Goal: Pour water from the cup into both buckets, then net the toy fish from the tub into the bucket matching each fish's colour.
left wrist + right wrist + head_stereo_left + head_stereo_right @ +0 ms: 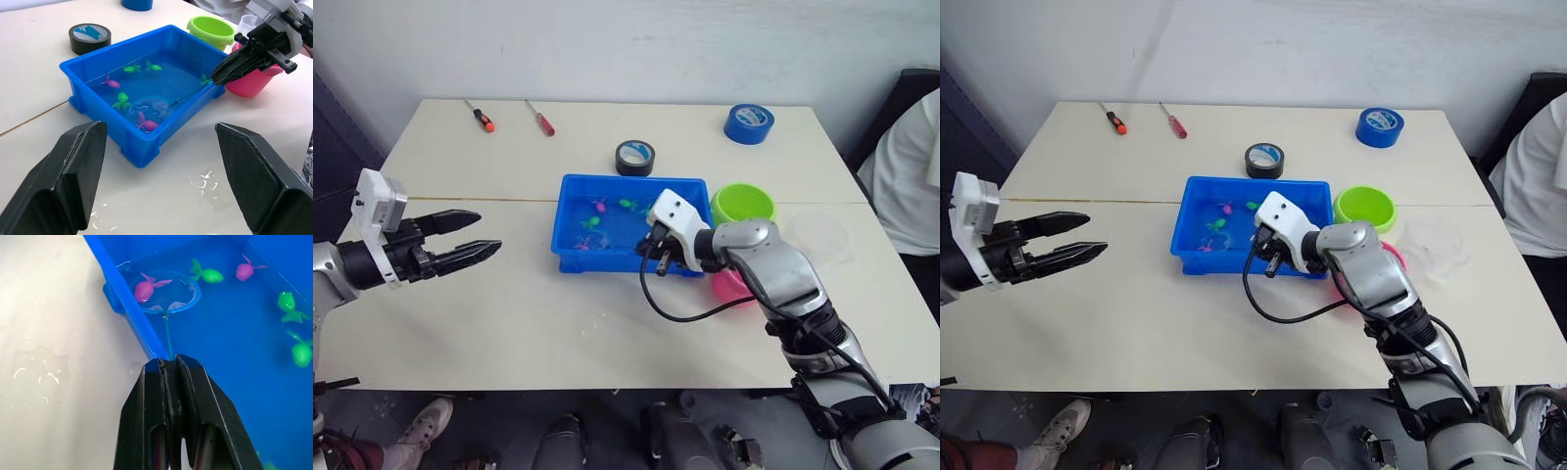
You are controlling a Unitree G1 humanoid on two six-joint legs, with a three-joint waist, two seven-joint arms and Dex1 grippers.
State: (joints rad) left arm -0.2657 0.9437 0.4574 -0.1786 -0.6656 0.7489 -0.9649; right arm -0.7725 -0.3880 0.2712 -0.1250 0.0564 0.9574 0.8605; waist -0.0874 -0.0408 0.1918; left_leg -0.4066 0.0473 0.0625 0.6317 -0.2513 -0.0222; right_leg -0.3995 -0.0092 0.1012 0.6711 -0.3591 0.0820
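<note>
Right gripper (pixel 168 363) jaws clamp the net (pixel 166 293) handle; hoop inside the tub (pixel 142 152), around a pink fish (pixel 145 289). Left gripper (pixel 475 236) jaws wide.

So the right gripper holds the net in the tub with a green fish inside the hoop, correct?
Not quite: the fish inside the hoop is magenta-pink, as the right wrist view shows. The rest holds: the right gripper is shut on the net, which sits in the tub.
</note>
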